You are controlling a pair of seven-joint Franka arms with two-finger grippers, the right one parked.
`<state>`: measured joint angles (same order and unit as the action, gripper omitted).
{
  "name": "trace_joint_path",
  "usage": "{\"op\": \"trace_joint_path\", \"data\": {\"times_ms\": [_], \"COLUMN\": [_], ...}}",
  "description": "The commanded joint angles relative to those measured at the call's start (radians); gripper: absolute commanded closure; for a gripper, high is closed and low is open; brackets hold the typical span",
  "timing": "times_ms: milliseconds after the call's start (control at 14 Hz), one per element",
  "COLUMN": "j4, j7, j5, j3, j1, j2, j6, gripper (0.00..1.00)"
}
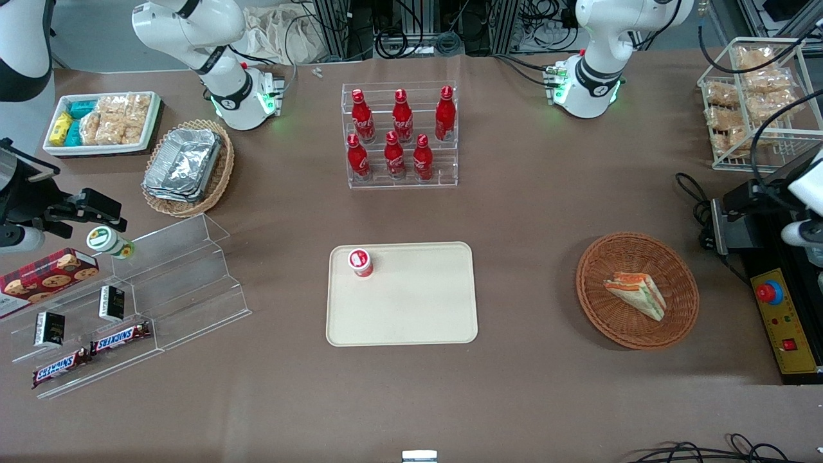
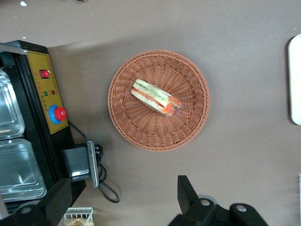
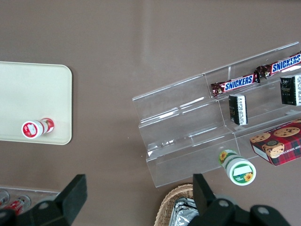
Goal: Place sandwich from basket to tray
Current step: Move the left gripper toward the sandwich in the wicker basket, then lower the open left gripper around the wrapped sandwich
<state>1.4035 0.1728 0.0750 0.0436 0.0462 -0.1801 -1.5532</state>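
Overhead, splayed fingers (image 2: 124, 205); triangular sandwich (image 2: 155, 97) in woven basket (image 2: 141, 131).

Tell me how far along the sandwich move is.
Nothing is done yet: the sandwich lies in the basket. The open gripper hangs above the table beside the basket, holding nothing. Grasping, carrying and placing on the tray remain.
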Motion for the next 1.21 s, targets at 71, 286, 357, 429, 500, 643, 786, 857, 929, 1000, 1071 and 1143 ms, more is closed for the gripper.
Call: {"op": "trace_joint_path", "data": {"times_ms": [71,286,357,429,500,643,786,857,929,1000,1071,1143], "j4": [0.184,0.317,0.346,0.354,0.356,0.396,0.442,0.46,0.48,0.495,0.509,0.525], "j7": [-0.01,-0.025,-0.065,-0.131,-0.171,-0.252,-0.34,-0.39,-0.45,-0.529,-0.576,-0.599], "j5": [-0.015,-0.027,-0.043,-0.081,-0.098,-0.099,-0.098,-0.086,-0.081,-0.078,-0.078,-0.078], "j3": [0.01,0.01,0.01,0.012,0.013,0.013,0.013,0.015,0.015,0.015,0.013,0.013], "j1": [0.009,0.007,0.006,0.003,0.003,0.004,0.006,0.009,0.012,0.011,0.007,0.007], "j2": [0.022,0.01,-0.002,-0.019,-0.036,-0.045,-0.045,-0.055,-0.068,-0.082,-0.088,-0.09], "j6": [-0.166,-0.335,-0.364,-0.37,-0.39,-0.467,-0.539,-0.573,-0.628,-0.66,-0.686,-0.697], "gripper": [0.0,0.0,0.0,0.0,0.0,0.0,0.0,0.0,0.0,0.01,0.01,0.01]}}
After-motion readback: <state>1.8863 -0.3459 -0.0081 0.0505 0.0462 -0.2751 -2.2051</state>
